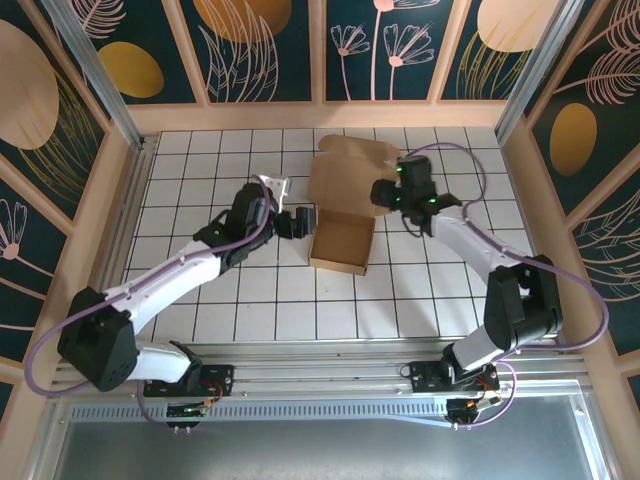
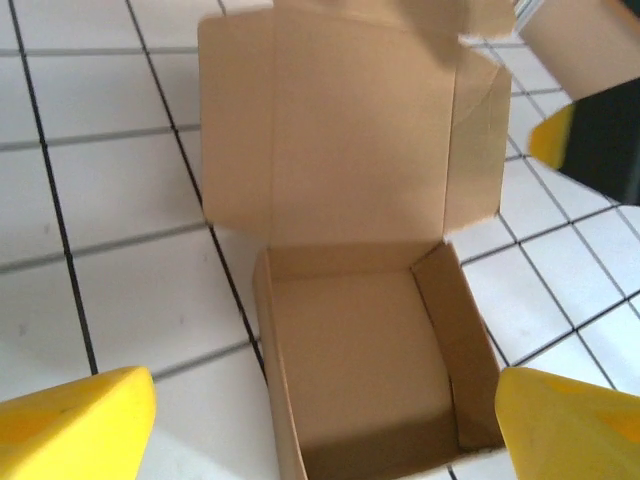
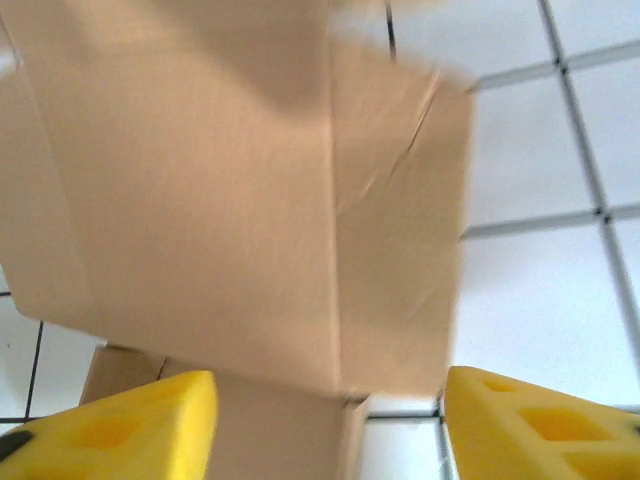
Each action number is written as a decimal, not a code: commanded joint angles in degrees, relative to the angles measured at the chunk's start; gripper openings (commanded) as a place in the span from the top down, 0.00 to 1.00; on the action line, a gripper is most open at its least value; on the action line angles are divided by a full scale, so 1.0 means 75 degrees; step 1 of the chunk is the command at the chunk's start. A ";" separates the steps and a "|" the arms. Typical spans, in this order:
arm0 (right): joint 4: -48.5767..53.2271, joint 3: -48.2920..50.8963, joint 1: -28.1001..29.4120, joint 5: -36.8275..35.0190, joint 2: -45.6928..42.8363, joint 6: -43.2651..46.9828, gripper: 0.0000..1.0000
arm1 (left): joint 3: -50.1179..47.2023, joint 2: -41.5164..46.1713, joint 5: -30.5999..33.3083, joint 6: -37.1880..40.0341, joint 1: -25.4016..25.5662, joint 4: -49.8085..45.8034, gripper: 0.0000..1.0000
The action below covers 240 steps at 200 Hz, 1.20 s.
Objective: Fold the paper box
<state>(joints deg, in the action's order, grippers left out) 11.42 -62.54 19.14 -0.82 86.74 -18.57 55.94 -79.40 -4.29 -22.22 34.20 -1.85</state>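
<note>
Box — plain matte brown cardboard, squarish open tray, bare floor showing, lid flap raised — sits mid white-tiled table. Left gripper jaws spread beside tray; right gripper jaws released by lid flap.

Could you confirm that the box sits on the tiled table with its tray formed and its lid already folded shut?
Not quite: the lid is open, standing back from the tray, as the left wrist view shows. The box does sit on the tiled table with its tray formed.
</note>
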 commanded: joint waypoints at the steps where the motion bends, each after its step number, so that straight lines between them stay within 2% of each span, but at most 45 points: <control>1: -0.0549 -0.0078 -0.0847 0.1662 0.0018 0.1107 0.28 | 0.0787 -0.0852 -0.1954 0.0777 -0.0782 0.0745 0.13; 26: -0.0606 -0.0637 -0.1612 0.3188 0.0815 0.1206 0.25 | 0.2042 -0.2374 -0.3368 0.1305 -0.1281 0.0508 0.11; 46: -0.0194 -0.1374 -0.1625 0.3524 0.1465 0.1293 0.36 | 0.2852 -0.3459 -0.4182 0.1195 -0.1570 0.0532 0.10; 63: -0.0084 -0.1657 -0.1612 0.3585 0.1802 0.1239 0.49 | 0.3111 -0.3894 -0.4213 0.1111 -0.1704 0.0721 0.11; 104: -0.0058 -0.1596 -0.1536 0.3310 0.2128 0.1321 0.50 | 0.3901 -0.4707 -0.4222 0.1637 -0.1744 0.0211 0.18; 130: -0.0284 -0.1411 -0.1428 0.3484 0.2135 0.1377 0.50 | 0.4332 -0.5139 -0.4417 0.1742 -0.1737 -0.0010 0.21; 145: -0.0339 -0.1465 -0.1367 0.3518 0.2192 0.1402 0.55 | 0.4610 -0.5380 -0.4375 0.1738 -0.1738 -0.0102 0.22; 168: -0.0420 -0.1516 -0.1325 0.3510 0.2202 0.1451 0.71 | 0.4961 -0.5666 -0.4293 0.1895 -0.1746 -0.0339 0.30; 186: -0.0475 -0.1564 -0.1317 0.3351 0.2175 0.1564 0.80 | 0.4951 -0.5645 -0.4332 0.2028 -0.1745 -0.0296 0.39; 202: -0.0431 -0.1683 -0.1270 0.3088 0.2159 0.1776 0.88 | 0.4824 -0.5531 -0.4323 0.2138 -0.1739 -0.0173 0.50; 216: -0.0537 -0.1708 -0.1167 0.2856 0.2096 0.2014 0.93 | 0.4655 -0.5380 -0.4317 0.2158 -0.1740 0.0049 0.67; 240: -0.0855 -0.1621 -0.0857 0.2453 0.1925 0.2402 0.99 | 0.4586 -0.5274 -0.4565 0.2235 -0.1741 0.0193 0.70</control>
<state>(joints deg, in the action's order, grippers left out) 8.29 -73.54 10.22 21.65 102.56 -5.06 91.20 -121.03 -35.79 -7.22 21.30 -2.52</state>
